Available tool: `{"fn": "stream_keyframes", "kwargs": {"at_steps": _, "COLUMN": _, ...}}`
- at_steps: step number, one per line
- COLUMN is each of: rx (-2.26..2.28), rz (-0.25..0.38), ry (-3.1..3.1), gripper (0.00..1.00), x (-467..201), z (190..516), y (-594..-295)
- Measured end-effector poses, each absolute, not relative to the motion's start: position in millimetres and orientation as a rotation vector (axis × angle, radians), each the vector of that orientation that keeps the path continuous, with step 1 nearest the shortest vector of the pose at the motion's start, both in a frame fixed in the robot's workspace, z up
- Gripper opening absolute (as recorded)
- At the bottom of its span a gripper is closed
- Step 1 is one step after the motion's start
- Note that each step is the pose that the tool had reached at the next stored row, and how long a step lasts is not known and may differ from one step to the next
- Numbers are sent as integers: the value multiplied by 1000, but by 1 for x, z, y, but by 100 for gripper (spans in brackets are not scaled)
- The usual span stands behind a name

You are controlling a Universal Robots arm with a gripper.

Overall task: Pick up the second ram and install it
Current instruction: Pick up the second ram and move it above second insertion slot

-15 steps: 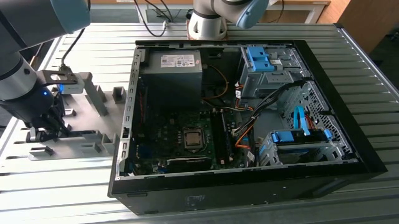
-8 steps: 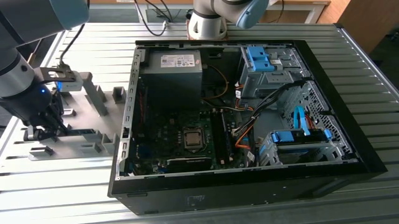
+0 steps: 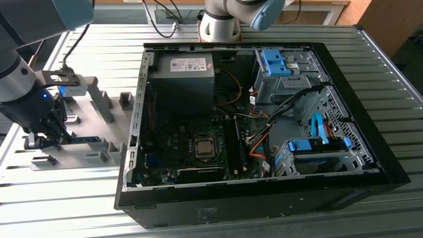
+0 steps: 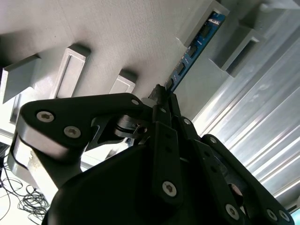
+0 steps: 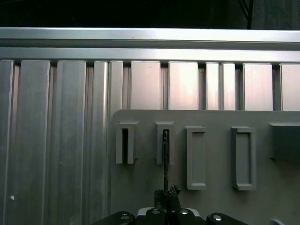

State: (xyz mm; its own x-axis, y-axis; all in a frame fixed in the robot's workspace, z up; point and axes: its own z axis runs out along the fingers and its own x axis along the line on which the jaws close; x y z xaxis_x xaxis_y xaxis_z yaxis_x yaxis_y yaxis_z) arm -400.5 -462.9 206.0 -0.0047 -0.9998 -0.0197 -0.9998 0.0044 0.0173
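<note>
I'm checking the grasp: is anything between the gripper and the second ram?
Nothing visible. In the second wrist view the gripper is shut on the edge of the second ram, which stands on the grey holder plate; nothing lies between them.

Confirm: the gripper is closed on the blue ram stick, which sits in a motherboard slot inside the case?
No. The gripper is closed on the second ram, but it sits in the grey holder blocks on the plate outside the case; the second wrist view shows it.
</note>
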Motion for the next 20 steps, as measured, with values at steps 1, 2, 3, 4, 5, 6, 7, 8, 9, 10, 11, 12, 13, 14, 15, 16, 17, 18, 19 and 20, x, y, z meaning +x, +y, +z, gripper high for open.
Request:
{"fn": "stream_keyframes", "kwargs": {"at_steps": 1, "rx": -2215, "rz": 41, "ry": 2225, "gripper": 14, "x": -401, "z": 207, "y": -463}}
{"fn": "stream_keyframes", "kwargs": {"at_steps": 2, "rx": -2215, "rz": 41, "ry": 2225, "gripper": 14, "x": -400, "z": 207, "y": -463}}
{"fn": "stream_keyframes", "kwargs": {"at_steps": 3, "rx": -2215, "rz": 41, "ry": 2225, "gripper": 14, "x": -400, "z": 208, "y": -463}}
{"fn": "stream_keyframes", "kwargs": {"at_steps": 4, "rx": -2215, "rz": 41, "ry": 2225, "gripper": 14, "x": -400, "z": 208, "y": -463}}
{"fn": "stream_keyframes", "kwargs": {"at_steps": 5, "rx": -2215, "rz": 41, "ry": 2225, "gripper": 14, "x": -400, "z": 209, "y": -463}}
{"fn": "stream_keyframes", "kwargs": {"at_steps": 6, "rx": -2215, "rz": 41, "ry": 2225, "gripper": 14, "x": -400, "z": 209, "y": -463}}
{"fn": "stream_keyframes", "kwargs": {"at_steps": 7, "rx": -2215, "rz": 41, "ry": 2225, "gripper": 14, "x": -400, "z": 210, "y": -463}}
{"fn": "stream_keyframes", "kwargs": {"at_steps": 8, "rx": -2215, "rz": 41, "ry": 2225, "gripper": 14, "x": -400, "z": 210, "y": -463}}
{"fn": "stream_keyframes", "kwargs": {"at_steps": 9, "rx": -2215, "rz": 41, "ry": 2225, "gripper": 14, "x": -401, "z": 210, "y": -463}}
{"fn": "stream_keyframes", "kwargs": {"at_steps": 10, "rx": -2215, "rz": 41, "ry": 2225, "gripper": 14, "x": -401, "z": 211, "y": -463}}
{"fn": "stream_keyframes", "kwargs": {"at_steps": 11, "rx": -2215, "rz": 41, "ry": 2225, "gripper": 14, "x": -400, "z": 211, "y": -463}}
{"fn": "stream_keyframes", "kwargs": {"at_steps": 12, "rx": -2215, "rz": 41, "ry": 2225, "gripper": 14, "x": -400, "z": 211, "y": -463}}
{"fn": "stream_keyframes", "kwargs": {"at_steps": 13, "rx": -2215, "rz": 41, "ry": 2225, "gripper": 14, "x": -400, "z": 212, "y": -463}}
{"fn": "stream_keyframes", "kwargs": {"at_steps": 14, "rx": -2215, "rz": 41, "ry": 2225, "gripper": 14, "x": -401, "z": 212, "y": -463}}
{"fn": "stream_keyframes", "kwargs": {"at_steps": 15, "rx": -2215, "rz": 41, "ry": 2225, "gripper": 14, "x": -401, "z": 213, "y": -463}}
{"fn": "stream_keyframes", "kwargs": {"at_steps": 16, "rx": -2215, "rz": 41, "ry": 2225, "gripper": 14, "x": -400, "z": 213, "y": -463}}
{"fn": "stream_keyframes", "kwargs": {"at_steps": 17, "rx": -2215, "rz": 41, "ry": 2225, "gripper": 14, "x": -401, "z": 213, "y": -463}}
{"fn": "stream_keyframes", "kwargs": {"at_steps": 18, "rx": -2215, "rz": 41, "ry": 2225, "gripper": 14, "x": -401, "z": 213, "y": -463}}
{"fn": "stream_keyframes", "kwargs": {"at_steps": 19, "rx": -2215, "rz": 41, "ry": 2225, "gripper": 14, "x": -401, "z": 214, "y": -463}}
{"fn": "stream_keyframes", "kwargs": {"at_steps": 20, "rx": -2215, "rz": 41, "ry": 2225, "gripper": 14, "x": -400, "z": 214, "y": -463}}
